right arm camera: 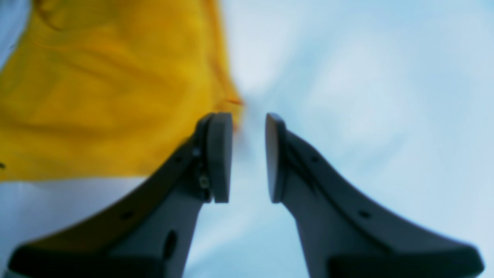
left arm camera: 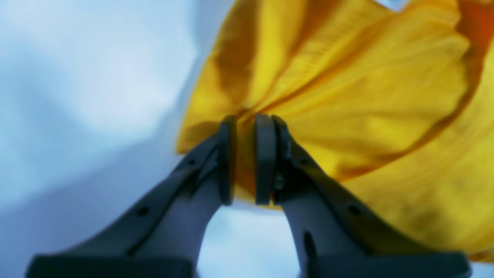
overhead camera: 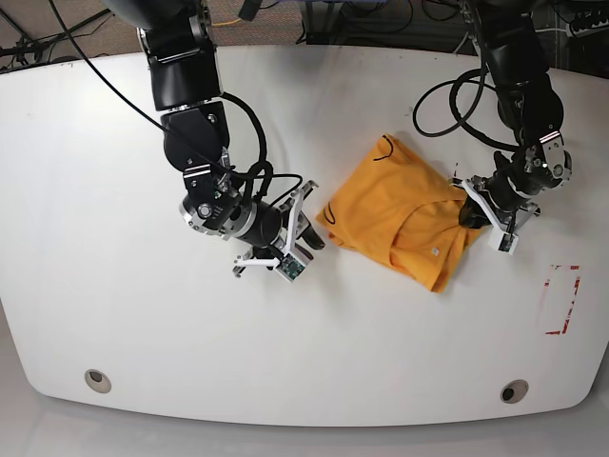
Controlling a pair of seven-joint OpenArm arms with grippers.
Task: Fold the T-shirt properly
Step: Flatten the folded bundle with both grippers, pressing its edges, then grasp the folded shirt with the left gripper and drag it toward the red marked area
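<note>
Meanwhile, the left gripper (left arm camera: 244, 158) is pinching the crumpled orange-yellow cotton T-shirt (overhead camera: 404, 209) at its right edge while the right gripper (right arm camera: 249, 156) is hanging part-open and empty, risking a lopsided, bunched drag.

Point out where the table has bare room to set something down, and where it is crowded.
Bare table lies left of the right end effector, and along the near edge below the T-shirt. A smaller patch shows near the red markings. It is crowded mid-table: the right end effector sits open just left of the shirt, and the left end effector pinches its right edge.
</note>
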